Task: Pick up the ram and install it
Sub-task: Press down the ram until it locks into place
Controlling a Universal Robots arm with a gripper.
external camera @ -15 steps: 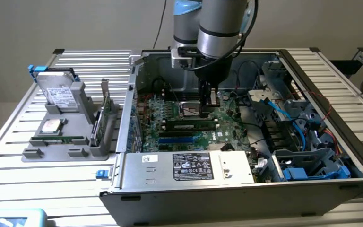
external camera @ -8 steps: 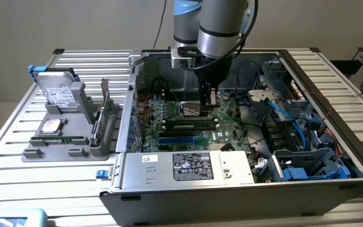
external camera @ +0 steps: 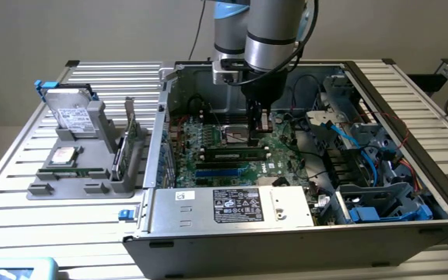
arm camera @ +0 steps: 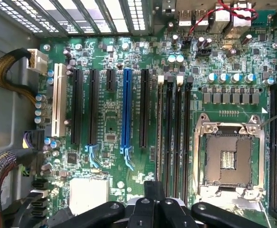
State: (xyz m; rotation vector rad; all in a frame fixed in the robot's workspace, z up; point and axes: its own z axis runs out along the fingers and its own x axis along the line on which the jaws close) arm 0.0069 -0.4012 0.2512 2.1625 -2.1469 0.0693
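Black gripper (external camera: 260, 139) hangs low inside the open grey computer case (external camera: 232, 256), centre frame; the jaws are shut on nothing. The long green ram stick with dark chips (external camera: 232, 156) stands in a memory slot just below it in frame, beside the square silver CPU socket (arm camera: 228, 159). Judged: seating step. Any further move calls for straight vertical travel. Blue cables (external camera: 340, 137) crowd right of centre, and there is open room above.
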